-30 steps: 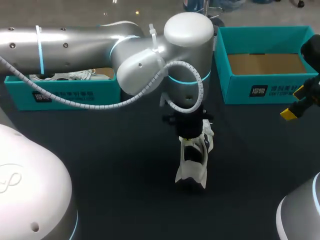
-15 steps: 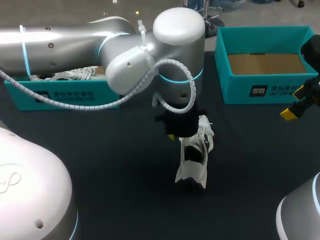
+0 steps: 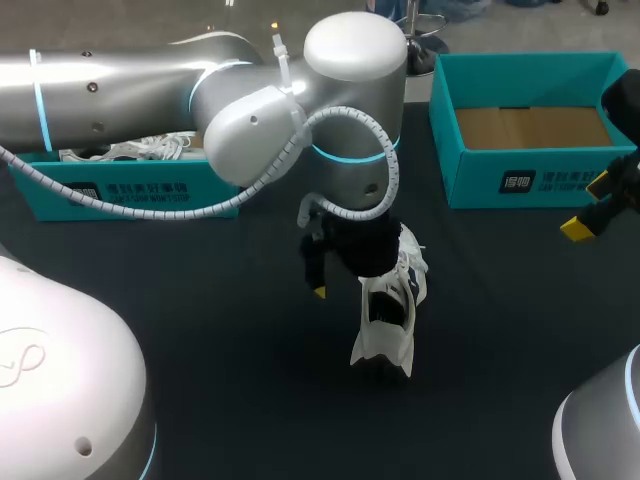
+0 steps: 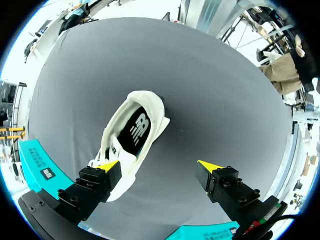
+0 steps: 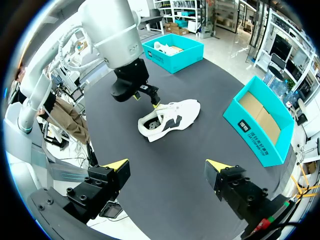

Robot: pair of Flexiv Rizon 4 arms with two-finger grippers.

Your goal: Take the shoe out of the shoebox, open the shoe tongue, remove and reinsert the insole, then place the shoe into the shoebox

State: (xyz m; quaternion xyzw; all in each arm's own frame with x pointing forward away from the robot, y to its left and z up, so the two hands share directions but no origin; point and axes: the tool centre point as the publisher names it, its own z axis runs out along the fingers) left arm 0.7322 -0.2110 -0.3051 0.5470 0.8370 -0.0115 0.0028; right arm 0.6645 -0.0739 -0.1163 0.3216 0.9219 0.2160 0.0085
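A white shoe (image 3: 388, 312) with black panels lies on the dark table, heel toward the near edge. Its black insole (image 4: 135, 132) shows inside the opening. My left gripper (image 4: 159, 166) hangs open just above the shoe's laced end, one yellow fingertip (image 4: 108, 166) over the shoe's side, the other over bare table. Nothing is held between them. In the head view this gripper (image 3: 348, 262) covers the shoe's far end. My right gripper (image 5: 167, 165) stands open and empty, high near the table's right side (image 3: 592, 216), well away from the shoe (image 5: 170, 118).
An open teal shoebox (image 3: 528, 170) with a bare cardboard floor stands at the back right. A second teal box (image 3: 120, 188) at the back left holds white items. My left arm (image 3: 180, 90) spans the back of the table.
The left gripper has opened from shut and shifted left and slightly nearer over the shoe. The shoe stays where it lay. The right arm has not moved.
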